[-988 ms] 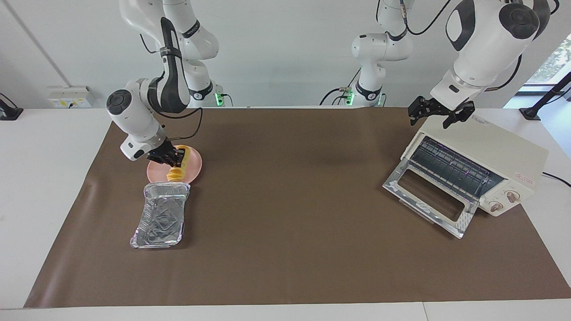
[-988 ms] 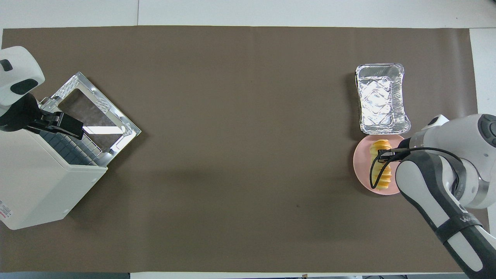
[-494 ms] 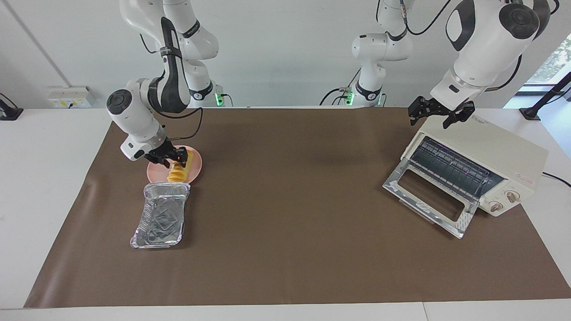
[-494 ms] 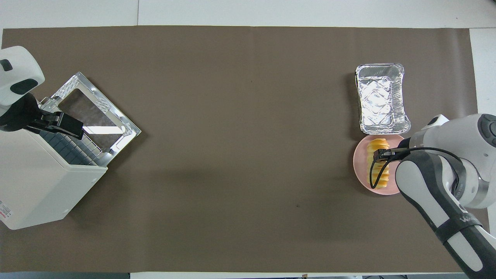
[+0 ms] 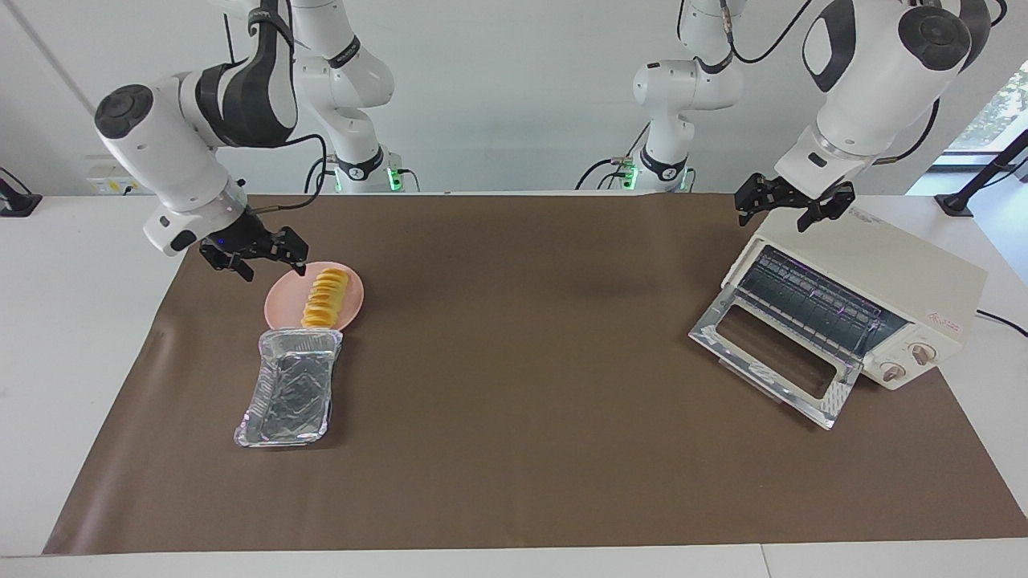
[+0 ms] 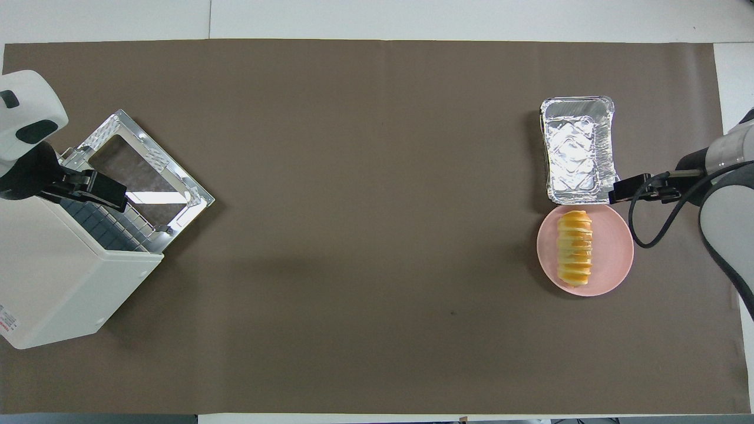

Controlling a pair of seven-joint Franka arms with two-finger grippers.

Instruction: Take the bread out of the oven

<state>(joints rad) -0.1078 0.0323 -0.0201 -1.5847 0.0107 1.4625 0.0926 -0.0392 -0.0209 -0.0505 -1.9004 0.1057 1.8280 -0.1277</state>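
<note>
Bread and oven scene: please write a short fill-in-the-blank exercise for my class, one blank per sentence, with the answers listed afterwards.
1. The bread lies on a pink ____.
2. The oven door is ____.
3. The foil tray holds ____.
4. The left pincer hangs over the ____.

Answers: plate; open; nothing; oven

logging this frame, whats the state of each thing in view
golden-orange ridged bread loaf: lying on plate
round pink plate: holding bread
crinkled silver foil tray: empty
cream-white toaster oven: door open
right pincer: open, empty
left pincer: open, over oven
</note>
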